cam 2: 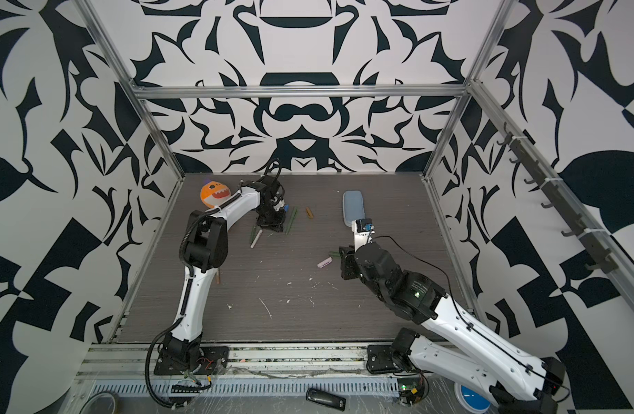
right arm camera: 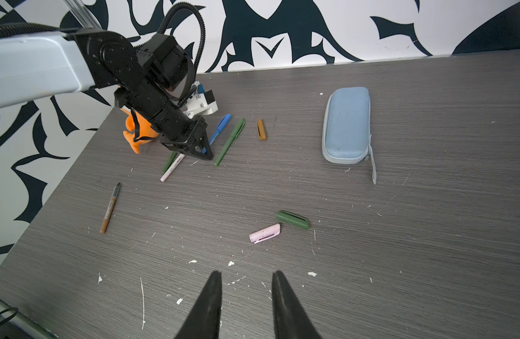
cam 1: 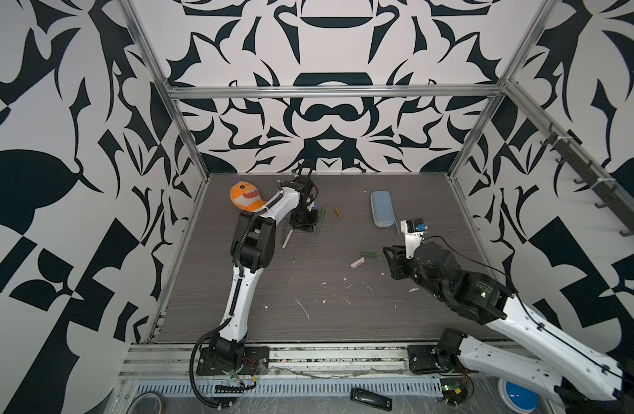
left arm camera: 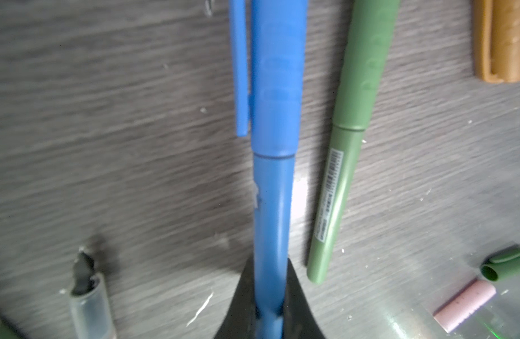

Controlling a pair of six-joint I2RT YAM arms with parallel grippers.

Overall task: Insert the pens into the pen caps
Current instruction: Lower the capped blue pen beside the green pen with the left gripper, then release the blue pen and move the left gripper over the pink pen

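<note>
The blue pen [left arm camera: 272,205], its blue cap [left arm camera: 277,88] already on, is clamped in the left gripper [left arm camera: 269,281] at the far side of the table [right arm camera: 399,234], probably just above the surface. A capped green pen [left arm camera: 341,182] lies just beside it. The right gripper [right arm camera: 247,281] hangs narrowly parted and empty, near the loose pink cap [right arm camera: 265,233] and green cap [right arm camera: 292,219].

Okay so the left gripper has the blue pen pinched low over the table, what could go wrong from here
The left gripper pinches the capped blue pen near the end away from its cap, so the pen may pivot or slip when moved. The capped green pen lies right beside it and could get knocked. The pink cap and green cap lie close together ahead of the open right gripper; grabbing one may nudge the other.
</note>
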